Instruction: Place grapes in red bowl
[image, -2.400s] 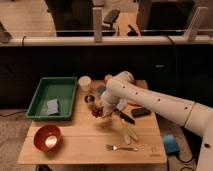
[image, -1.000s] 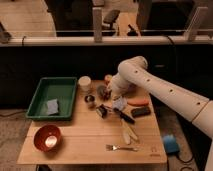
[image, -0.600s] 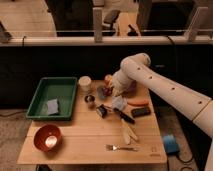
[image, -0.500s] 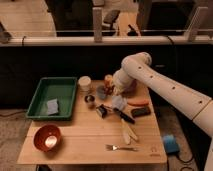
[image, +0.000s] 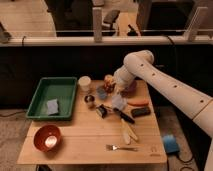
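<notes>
The red bowl (image: 47, 138) stands empty at the front left corner of the wooden table (image: 80, 145). A dark purplish lump (image: 131, 89) lies at the back of the table, partly hidden behind my white arm. My gripper (image: 109, 86) hangs over the back middle of the table, just left of that lump and above a small blue cup (image: 101, 93). It is far from the bowl. Something orange-red (image: 108, 79) shows at the gripper; I cannot tell what it is.
A green tray (image: 52, 90) with a blue sponge (image: 52, 106) sits at the back left. Also on the table are a white cup (image: 85, 82), a metal can (image: 90, 99), a carrot (image: 137, 102), a black block (image: 141, 111), a knife (image: 122, 116) and a fork (image: 117, 148).
My arm has pulled back from the table's middle toward the far edge, and the gripper has moved up and back to the cups. Over the last half second it has kept moving.
</notes>
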